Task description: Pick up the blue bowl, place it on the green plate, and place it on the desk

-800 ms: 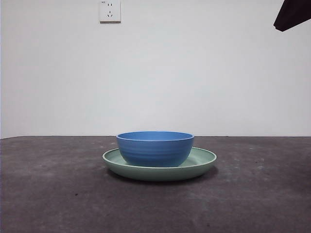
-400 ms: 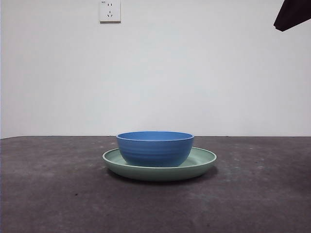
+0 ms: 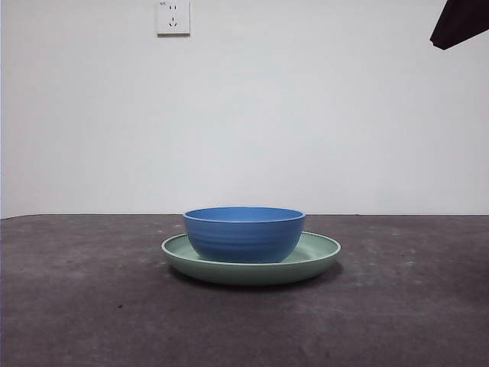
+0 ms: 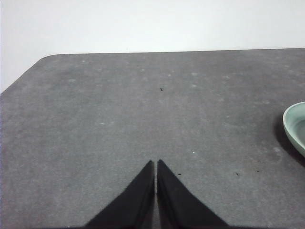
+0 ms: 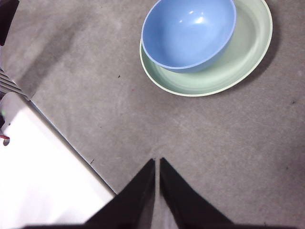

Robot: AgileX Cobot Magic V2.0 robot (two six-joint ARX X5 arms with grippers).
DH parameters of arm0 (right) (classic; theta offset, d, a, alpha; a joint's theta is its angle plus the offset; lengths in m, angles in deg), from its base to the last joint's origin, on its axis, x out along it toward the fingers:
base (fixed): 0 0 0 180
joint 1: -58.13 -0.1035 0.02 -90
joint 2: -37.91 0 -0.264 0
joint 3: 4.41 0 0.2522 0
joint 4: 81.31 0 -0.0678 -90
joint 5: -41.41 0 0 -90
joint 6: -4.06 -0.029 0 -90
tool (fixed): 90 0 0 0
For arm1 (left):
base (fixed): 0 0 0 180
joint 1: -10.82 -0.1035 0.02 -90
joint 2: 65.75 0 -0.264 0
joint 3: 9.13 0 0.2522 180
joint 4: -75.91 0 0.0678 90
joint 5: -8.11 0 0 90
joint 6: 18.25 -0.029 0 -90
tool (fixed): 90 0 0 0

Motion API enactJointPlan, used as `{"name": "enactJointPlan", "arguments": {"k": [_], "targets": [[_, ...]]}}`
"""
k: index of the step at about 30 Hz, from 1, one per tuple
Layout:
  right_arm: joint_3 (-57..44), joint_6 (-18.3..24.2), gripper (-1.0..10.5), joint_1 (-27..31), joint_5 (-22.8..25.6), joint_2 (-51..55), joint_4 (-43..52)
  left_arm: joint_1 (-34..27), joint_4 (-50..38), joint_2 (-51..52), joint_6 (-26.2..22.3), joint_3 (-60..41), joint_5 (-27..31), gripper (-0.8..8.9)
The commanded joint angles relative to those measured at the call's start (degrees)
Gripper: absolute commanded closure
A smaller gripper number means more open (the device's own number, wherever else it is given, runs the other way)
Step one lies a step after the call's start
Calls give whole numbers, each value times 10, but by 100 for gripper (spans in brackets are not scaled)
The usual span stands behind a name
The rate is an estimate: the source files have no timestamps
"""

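**Operator:** Fingers on both arms are closed tip to tip and hold nothing. My left gripper (image 4: 156, 164) hangs over bare surface (image 4: 143, 119), with only the edge of the green plate (image 4: 296, 125) at the side of its view. My right gripper (image 5: 157, 162) hangs high, well apart from the dishes, looking down on them.

**Second:** Where is the bowl?

**Operator:** The blue bowl (image 3: 244, 233) sits upright inside the green plate (image 3: 317, 256), set toward the plate's left side, near the middle of the surface (image 3: 76, 306). I judge the remaining step to be lifting the bowl out and setting it on the bare surface.

**Second:** Procedure?

**Operator:** 1. Spread the fingers wider than the bowl wall. 2. Descend over the rim, one finger inside and one outside. 3. Clamp, then lift straight up until the base clears the plate rim, so the plate is not dragged. 4. Move sideways to bare surface and lower the bowl level before letting go.

**Second:** Limits of view?

**Operator:** The front view shows only a black tip (image 3: 461, 21) at the top right corner; it does not tell which arm that is. The bowl's base is hidden by the plate rim. The left wrist view misses the bowl entirely.
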Motion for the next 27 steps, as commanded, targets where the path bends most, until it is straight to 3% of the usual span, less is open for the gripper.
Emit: {"name": "enactJointPlan", "arguments": {"k": [1,27], "targets": [[9,7,937,-3,-2,-4,6,-2,4,1,3,-12,0,804],[9,17,937,2,3,2,5,-2,4,1,3,-12,1,804]]}}
